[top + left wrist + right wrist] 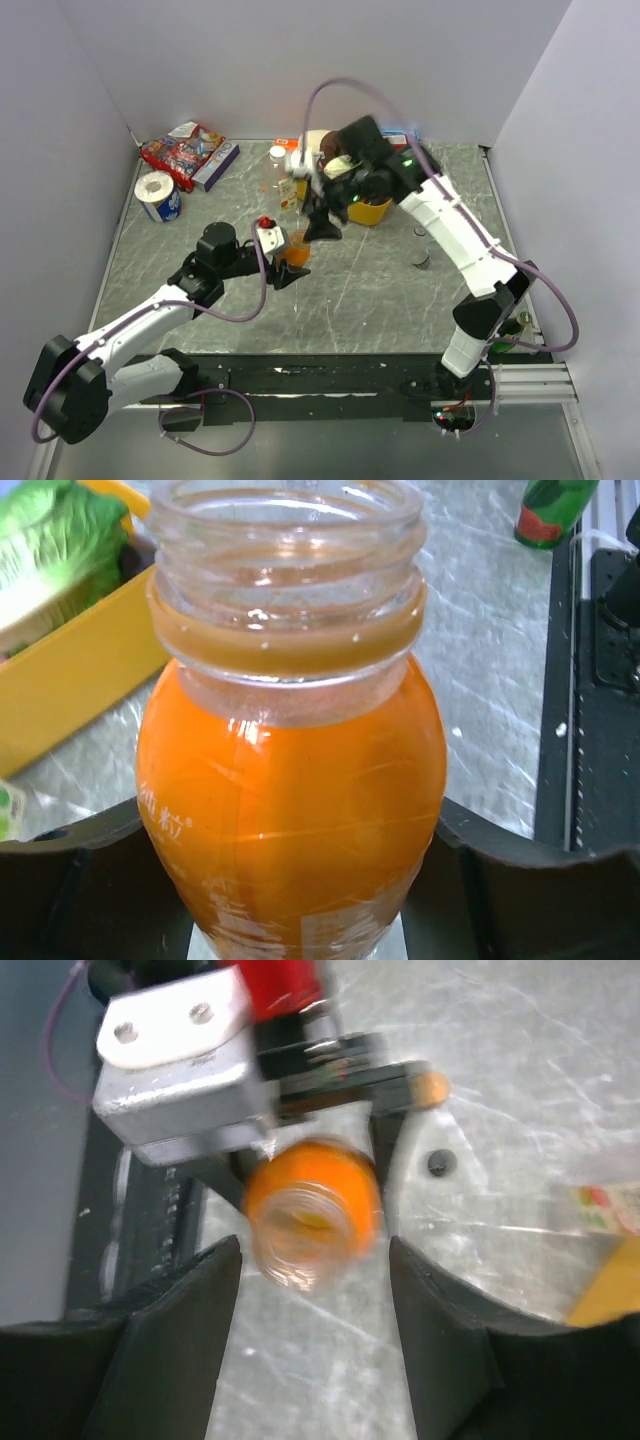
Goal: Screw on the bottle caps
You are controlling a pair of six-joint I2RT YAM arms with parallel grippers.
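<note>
My left gripper [293,262] is shut on the bottle of orange drink [297,248] and holds it up above the table. Its threaded mouth is open, with no cap, in the left wrist view [290,540]. My right gripper [322,228] hangs just above and behind the bottle, open and empty. In the right wrist view [310,1290] the bottle's mouth [305,1225] shows blurred between the fingers. A black cap [421,260] lies to the right. A small orange-gold round thing [432,1087] lies by my left finger. A clear labelled bottle [288,190] stands behind.
A yellow bin [372,211] with a toy lettuce [40,550] stands right behind the bottle. Snack bags [185,150] and a blue-white roll [158,195] are at the back left. A green glass bottle [515,325] lies by the right arm's base.
</note>
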